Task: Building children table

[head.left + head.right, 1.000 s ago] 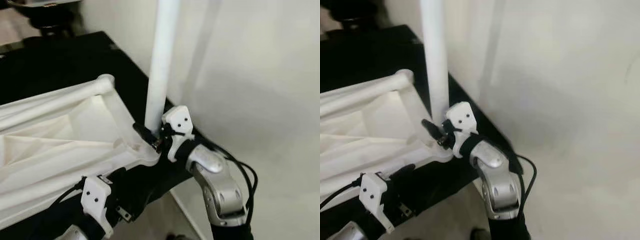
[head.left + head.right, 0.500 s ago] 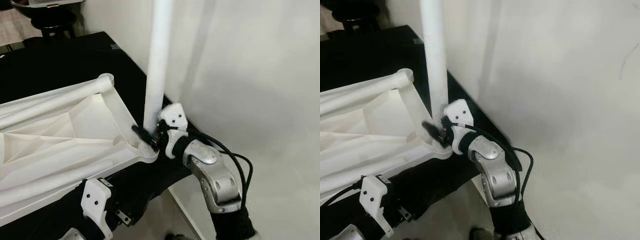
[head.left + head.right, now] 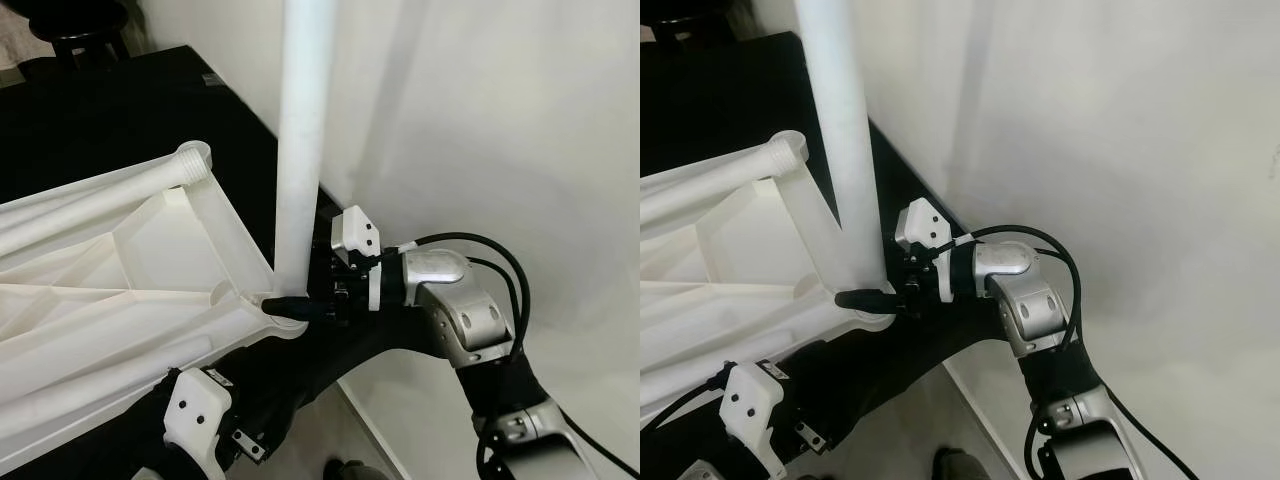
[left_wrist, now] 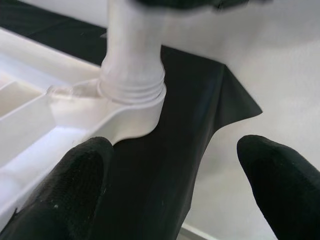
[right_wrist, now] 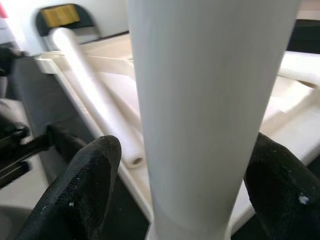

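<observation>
The tall white plastic table leg (image 3: 300, 150) is stood upright in the corner socket of the upturned white plastic tabletop (image 3: 120, 290), which rests on a black table (image 3: 100, 110). It's straddled low down by the open right gripper (image 3: 292, 304). The left gripper (image 4: 175, 185) is spread open, holding nothing. Probably light, stiff, slick plastic, so it's best gripped near the base.

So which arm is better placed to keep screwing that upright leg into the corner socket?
The right. Its gripper straddles the leg just above the socket, a finger on each side. The left gripper hangs open below the tabletop, off the leg.
</observation>
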Motion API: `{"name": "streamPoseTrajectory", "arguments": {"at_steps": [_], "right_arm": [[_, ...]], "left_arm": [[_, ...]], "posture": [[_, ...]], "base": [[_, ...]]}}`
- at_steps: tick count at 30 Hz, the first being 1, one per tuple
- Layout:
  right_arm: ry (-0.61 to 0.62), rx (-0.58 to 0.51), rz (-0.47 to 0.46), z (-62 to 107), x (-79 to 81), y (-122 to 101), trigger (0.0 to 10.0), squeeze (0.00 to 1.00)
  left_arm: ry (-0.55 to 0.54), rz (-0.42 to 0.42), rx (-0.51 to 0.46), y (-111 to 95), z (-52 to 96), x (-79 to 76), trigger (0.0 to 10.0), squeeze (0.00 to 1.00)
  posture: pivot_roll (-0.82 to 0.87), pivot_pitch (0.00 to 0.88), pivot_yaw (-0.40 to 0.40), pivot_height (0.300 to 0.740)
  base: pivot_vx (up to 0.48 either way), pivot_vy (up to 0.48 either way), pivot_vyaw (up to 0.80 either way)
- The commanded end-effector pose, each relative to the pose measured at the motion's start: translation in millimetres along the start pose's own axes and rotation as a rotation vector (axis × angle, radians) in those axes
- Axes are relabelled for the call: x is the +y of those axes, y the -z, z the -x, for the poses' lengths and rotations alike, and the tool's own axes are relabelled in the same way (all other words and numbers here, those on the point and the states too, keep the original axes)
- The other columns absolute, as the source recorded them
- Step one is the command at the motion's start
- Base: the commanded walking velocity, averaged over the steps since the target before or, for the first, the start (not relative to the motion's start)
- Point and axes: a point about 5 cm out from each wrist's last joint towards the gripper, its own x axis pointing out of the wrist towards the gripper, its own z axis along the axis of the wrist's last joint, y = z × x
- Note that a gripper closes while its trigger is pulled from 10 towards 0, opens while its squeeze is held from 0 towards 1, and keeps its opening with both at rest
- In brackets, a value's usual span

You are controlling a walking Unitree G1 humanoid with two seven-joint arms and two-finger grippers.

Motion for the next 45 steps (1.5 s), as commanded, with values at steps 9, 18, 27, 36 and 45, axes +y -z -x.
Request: {"name": "streamPoseTrajectory", "arguments": {"at_steps": [9, 18, 27, 36, 45], "right_arm": [[-0.111, -0.024, -0.045, -7.3, -5.4, 8, 0.0, 0.0], [-0.124, -0.02, -0.053, 4.0, -7.5, 15, 0.0, 0.0], [0.788, 0.147, -0.187, 9.6, 17.8, 54, 0.0, 0.0], [0.825, 0.159, -0.228, -1.2, 34.8, 56, 0.0, 0.0], [0.327, -0.132, -0.221, -26.2, 36.6, 15, 10.0, 1.0]], "left_arm": [[0.014, 0.015, 0.003, 4, 4.5, -6.6, 10.0, 0.0], [0.04, 0.027, -0.015, 5, 1.1, -5.7, 10.0, 0.0], [0.004, 0.03, -0.034, 2, 2.2, -0.3, 10.0, 0.0], [0.041, 0.039, -0.037, 4, -3.1, 3.7, 10.0, 0.0], [0.032, 0.05, -0.041, 6, -4.0, 2.4, 10.0, 0.0]], "posture": [[-0.15, 0.171, -0.096, 0.74], [-0.16, 0.175, -0.094, 0.74], [-0.18, 0.199, -0.106, 0.74], [-0.19, 0.18, -0.096, 0.74], [-0.18, 0.161, -0.106, 0.74]], "base": [[0.0, 0.0, 0.0], [0.0, 0.0, 0.0], [0.0, 0.0, 0.0], [0.0, 0.0, 0.0], [0.0, 0.0, 0.0]]}}
